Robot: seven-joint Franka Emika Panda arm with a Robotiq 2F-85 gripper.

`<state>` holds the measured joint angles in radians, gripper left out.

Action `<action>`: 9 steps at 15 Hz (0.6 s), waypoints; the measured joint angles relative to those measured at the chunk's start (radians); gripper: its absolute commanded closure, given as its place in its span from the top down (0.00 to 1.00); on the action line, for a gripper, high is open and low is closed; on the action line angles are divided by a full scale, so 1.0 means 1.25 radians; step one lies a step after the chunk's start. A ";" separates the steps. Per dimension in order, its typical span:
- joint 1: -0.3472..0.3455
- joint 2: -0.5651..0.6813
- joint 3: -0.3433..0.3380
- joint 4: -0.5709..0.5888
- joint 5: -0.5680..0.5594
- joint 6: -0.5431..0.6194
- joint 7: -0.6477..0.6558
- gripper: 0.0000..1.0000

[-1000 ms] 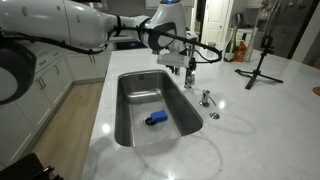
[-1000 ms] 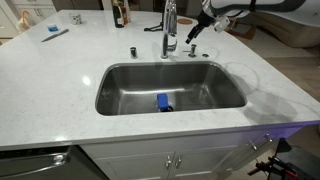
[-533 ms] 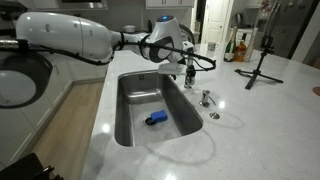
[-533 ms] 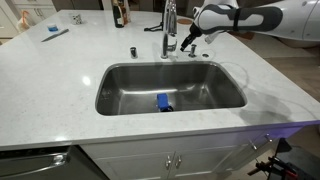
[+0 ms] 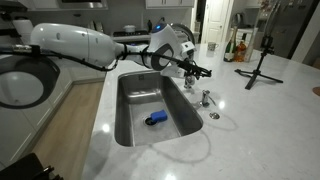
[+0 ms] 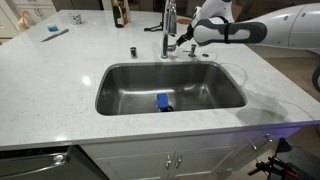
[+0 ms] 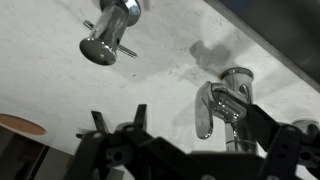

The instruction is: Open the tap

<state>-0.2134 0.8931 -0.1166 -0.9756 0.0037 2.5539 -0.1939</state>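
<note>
The tap (image 6: pixel 169 28) is a tall chrome gooseneck standing behind the steel sink (image 6: pixel 112 88). In an exterior view (image 5: pixel 189 78) my gripper mostly covers it. The wrist view shows its base and small side lever (image 7: pixel 205 108) close up. My gripper (image 6: pixel 186 39) sits beside the tap's stem, well above its base, on the lever side, also seen in an exterior view (image 5: pixel 192 70). In the wrist view the dark fingers (image 7: pixel 190 150) are spread open, with the lever between and beyond them. Nothing is held.
Short chrome stub fittings stand on the counter (image 6: pixel 132 50) (image 5: pixel 205 98) (image 7: pixel 105 40). A blue object (image 6: pixel 162 102) lies in the sink. A black tripod (image 5: pixel 262 60) stands on the white counter. A dark bottle (image 6: pixel 120 12) is at the back.
My gripper has moved in toward the tap and lower, from beside the spout to beside its stem, well above the base. The tap has not moved.
</note>
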 measured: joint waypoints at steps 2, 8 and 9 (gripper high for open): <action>0.016 0.008 -0.034 0.004 -0.009 0.016 0.044 1.00; 0.048 0.045 -0.092 0.010 -0.021 0.088 0.099 1.00; 0.053 0.054 -0.102 0.011 -0.021 0.104 0.105 1.00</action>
<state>-0.1476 0.9603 -0.2444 -0.9617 -0.0226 2.6842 -0.0625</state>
